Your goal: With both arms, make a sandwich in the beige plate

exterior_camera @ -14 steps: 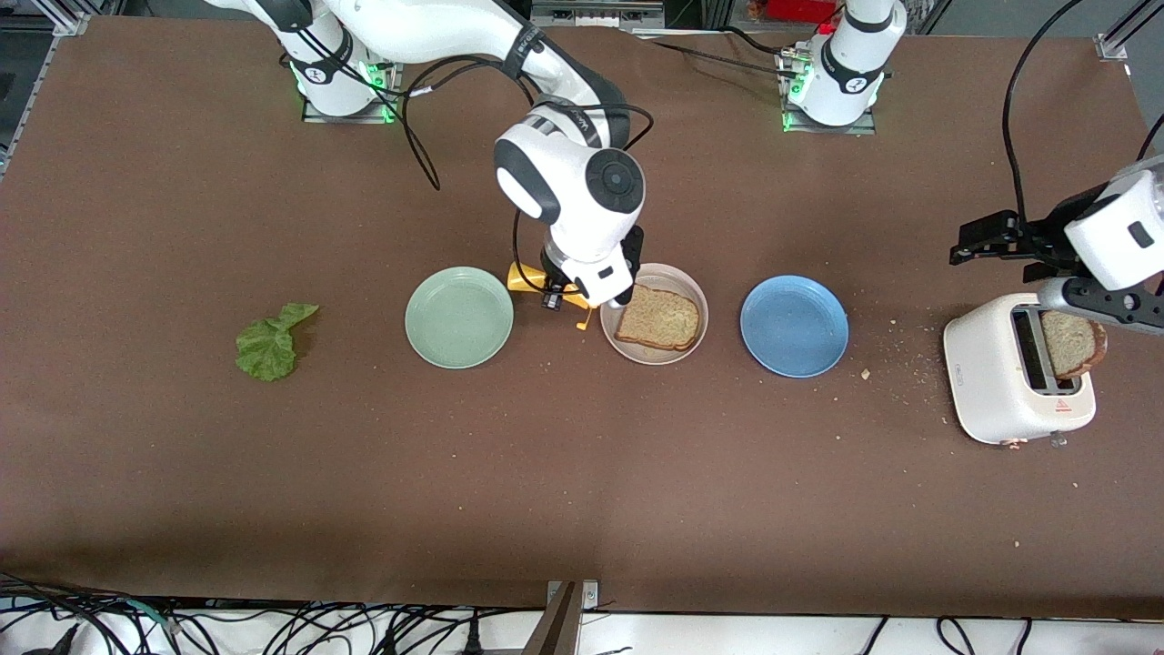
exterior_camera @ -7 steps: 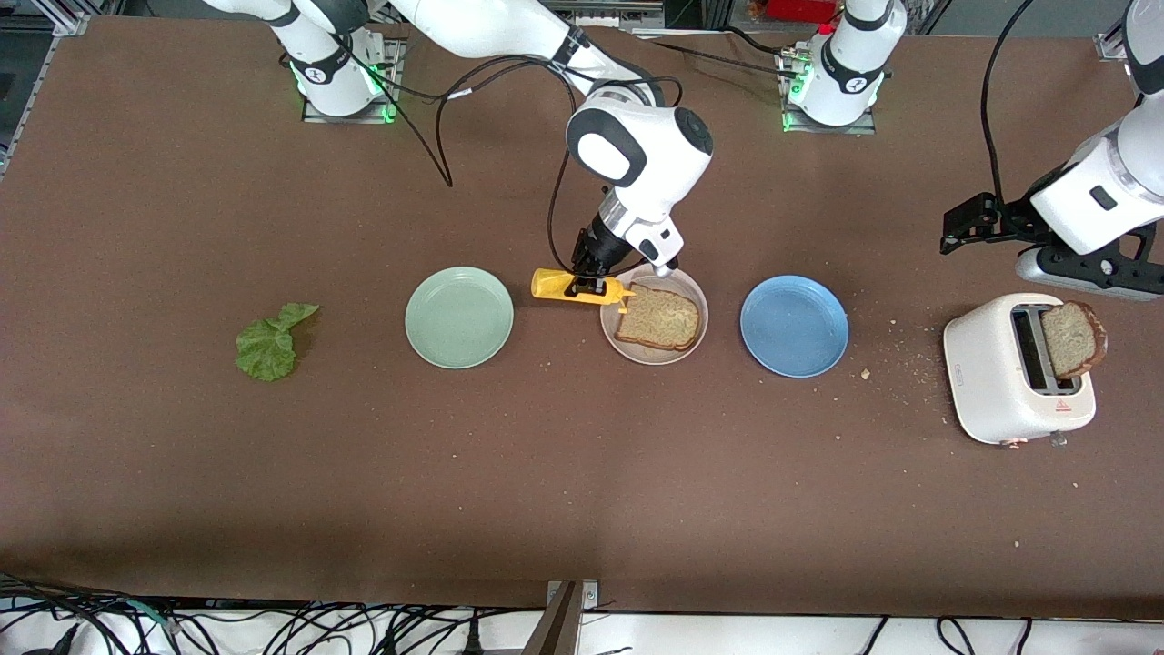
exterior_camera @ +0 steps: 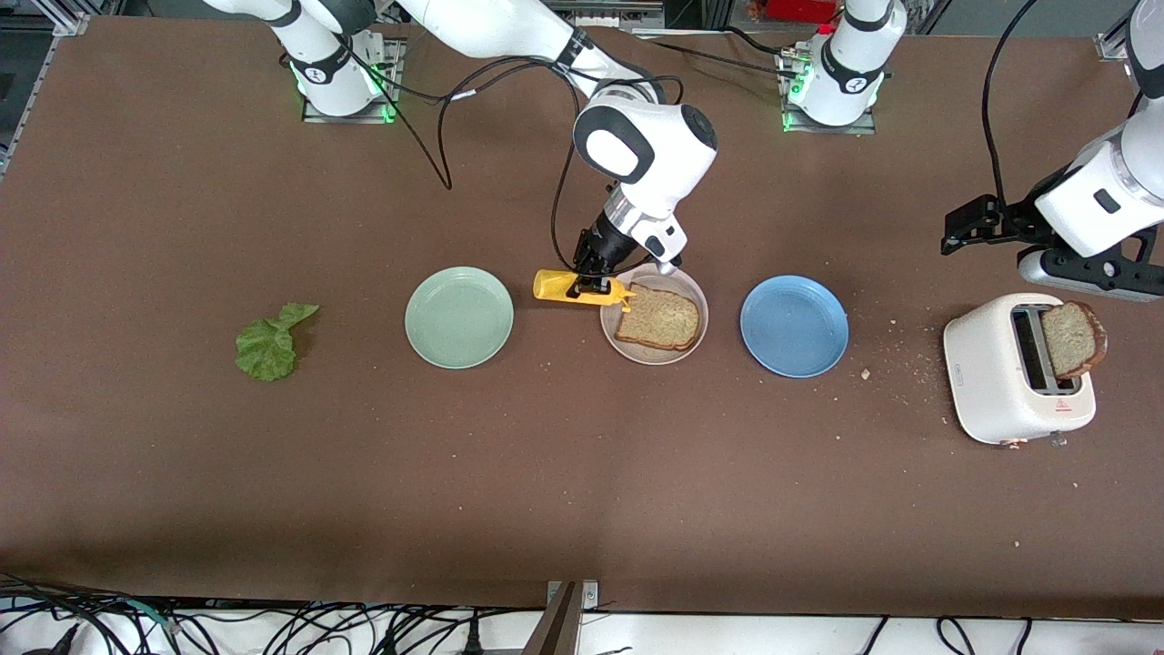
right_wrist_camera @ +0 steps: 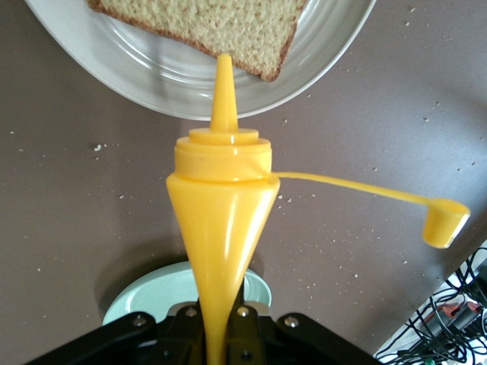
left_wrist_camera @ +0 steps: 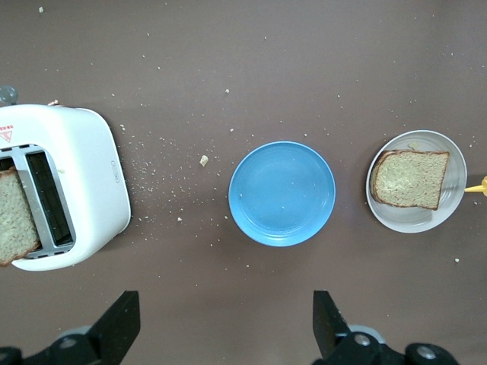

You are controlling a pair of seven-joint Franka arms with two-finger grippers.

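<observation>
One bread slice (exterior_camera: 659, 318) lies on the beige plate (exterior_camera: 688, 282). My right gripper (exterior_camera: 582, 289) is shut on a yellow squeeze bottle (exterior_camera: 564, 287), held sideways with its nozzle over the slice's edge. In the right wrist view the bottle (right_wrist_camera: 222, 220) points at the bread (right_wrist_camera: 228, 19) on the plate (right_wrist_camera: 152, 72). A second slice (exterior_camera: 1071, 338) sticks out of the white toaster (exterior_camera: 1000, 391). The lettuce leaf (exterior_camera: 266, 346) lies toward the right arm's end. My left gripper (exterior_camera: 955, 238) is open and empty over the table by the toaster, its fingers (left_wrist_camera: 125, 323) wide apart.
A mint-green plate (exterior_camera: 459, 317) and a blue plate (exterior_camera: 794, 326) flank the beige plate. The bottle's cap (right_wrist_camera: 445, 222) hangs on its strap. Crumbs are scattered between the blue plate and the toaster.
My right arm has swung toward the beige plate and tipped the bottle sideways, nozzle at the bread. My left gripper has stayed high by the toaster; the slice stays in the slot.
</observation>
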